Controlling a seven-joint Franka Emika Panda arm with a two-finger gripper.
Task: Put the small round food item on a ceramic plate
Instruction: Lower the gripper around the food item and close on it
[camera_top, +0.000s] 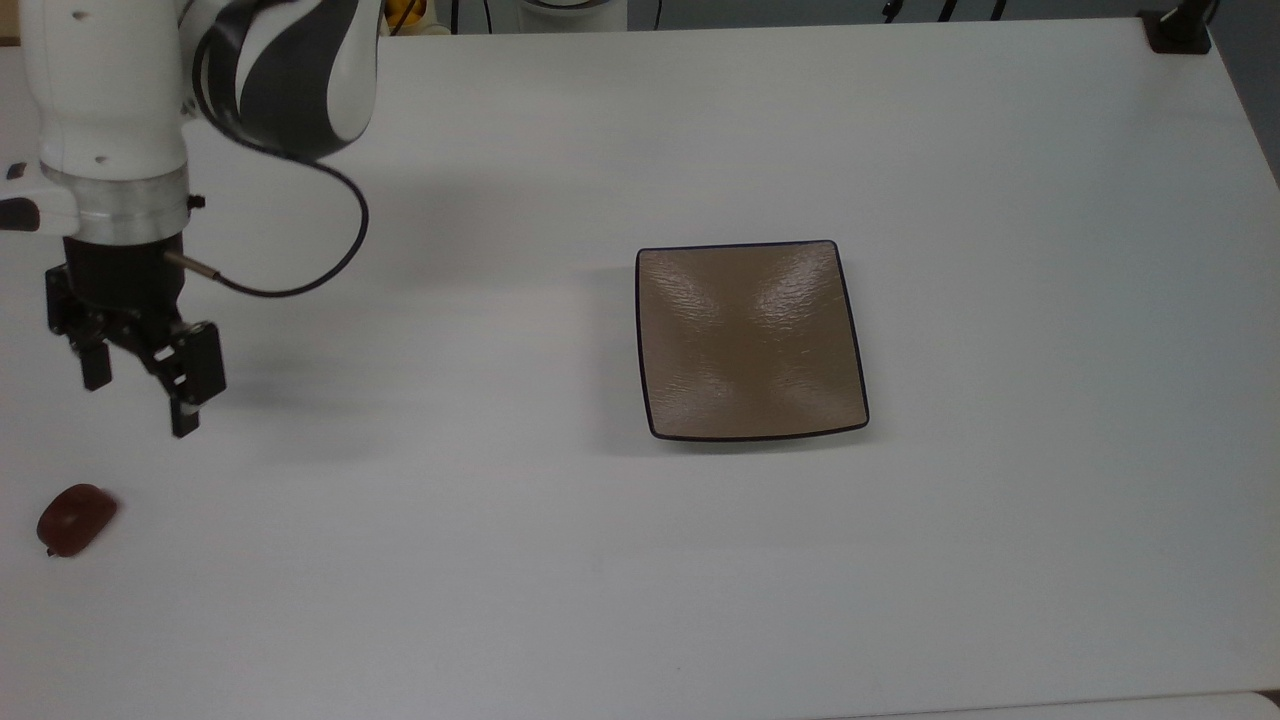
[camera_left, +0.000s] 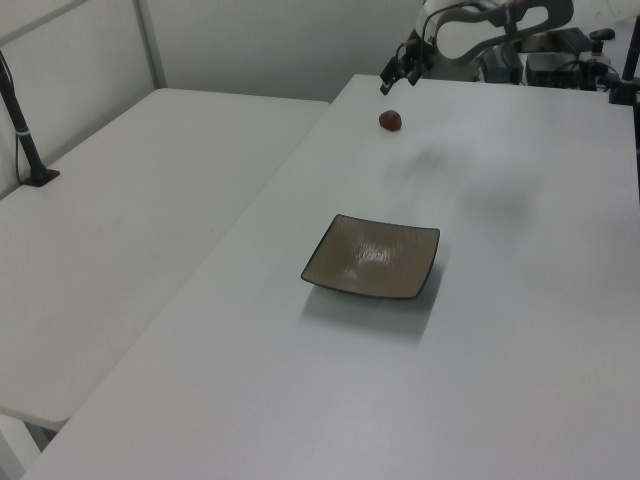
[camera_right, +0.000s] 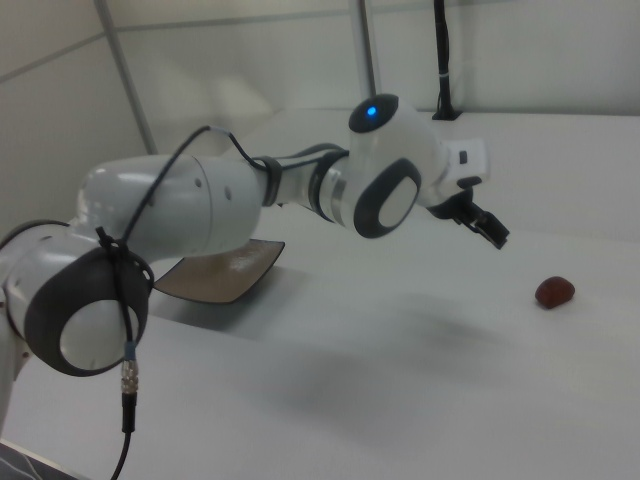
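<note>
The small round food item (camera_top: 75, 520) is a dark reddish-brown glossy lump lying on the white table at the top view's far left; it also shows in the left view (camera_left: 391, 120) and the right view (camera_right: 554, 291). The ceramic plate (camera_top: 750, 340) is square and olive-brown with a thin dark rim, bare, near the table's middle (camera_left: 373, 256) (camera_right: 225, 270). My gripper (camera_top: 140, 402) hangs open above the table, apart from the food item and just beyond it in the top view (camera_left: 395, 78) (camera_right: 485, 228), with nothing between its fingers.
A second white table (camera_left: 130, 220) adjoins on the left view's left, with a black post (camera_left: 25, 125) on it. A black clamp (camera_top: 1180, 28) sits at the top view's far right corner. The arm's cable (camera_top: 300, 270) loops beside the wrist.
</note>
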